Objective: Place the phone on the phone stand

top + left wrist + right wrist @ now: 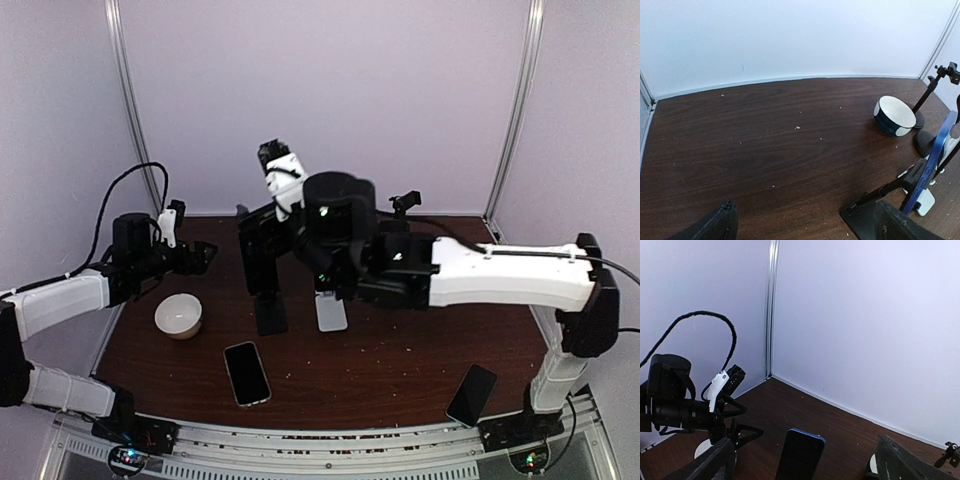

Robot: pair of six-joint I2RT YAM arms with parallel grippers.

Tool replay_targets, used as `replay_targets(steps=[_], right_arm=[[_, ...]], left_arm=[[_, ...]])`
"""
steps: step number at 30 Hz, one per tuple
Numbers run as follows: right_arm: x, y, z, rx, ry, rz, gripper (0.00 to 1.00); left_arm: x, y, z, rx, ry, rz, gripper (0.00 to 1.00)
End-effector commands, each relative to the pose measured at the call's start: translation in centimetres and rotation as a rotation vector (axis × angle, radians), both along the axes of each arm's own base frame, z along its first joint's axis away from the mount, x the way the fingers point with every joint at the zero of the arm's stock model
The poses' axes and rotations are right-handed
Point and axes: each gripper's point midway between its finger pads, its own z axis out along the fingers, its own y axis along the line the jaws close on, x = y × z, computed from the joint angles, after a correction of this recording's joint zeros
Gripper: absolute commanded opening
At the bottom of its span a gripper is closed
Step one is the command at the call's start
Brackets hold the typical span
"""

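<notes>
**Left hand** (203,257): fingers spread, holding nothing. It hovers over the left part of the counter (765,150), well apart from the task's things.

**White bowl** (178,315): on the counter near the left arm, not involved.

**Second handset** (246,372): flat on the counter near the front edge, screen up.

**Phone** (801,455): blue-backed, at mid-counter, propped in the phone stand (915,175). Its long axis runs up and down, with a short edge on top. In the left wrist view it shows edge-on and leans, the top tipped away from the left arm. The dark screen faces the right wrist camera. A black foot and a white foot stand just beside each other below it, and which one carries it cannot be told.

**Right hand** (806,450): fingers spread wide, one on each side of the phone, touching neither edge as far as can be seen.

**Third handset** (472,393): near the right arm's base.

**Progress**: judged nearly complete. The phone appears seated and released. Drawing the right hand clear without knocking the top edge is what remains.
</notes>
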Motion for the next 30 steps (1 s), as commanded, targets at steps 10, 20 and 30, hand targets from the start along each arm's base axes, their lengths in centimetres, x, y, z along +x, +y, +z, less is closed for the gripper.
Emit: replay_targets(steps=[10,20,30], right_arm=[[8.5,-25.7,-5.5,-0.110,0.481,-0.407,0.75],[11.3,-30.1,-10.6,-0.205,0.649,-0.528,0.88],[13.2,-28.3,-11.9,-0.259,0.707,-0.479,0.59]], left_arm=[[0.6,-2.9,8.6,0.073,-0.142,-0.003,0.98],[0.7,-11.0,11.5,0.095,-0.166,-0.228,0.98],[0.9,-12.5,9.8,0.114,-0.128,-0.265,0.98]])
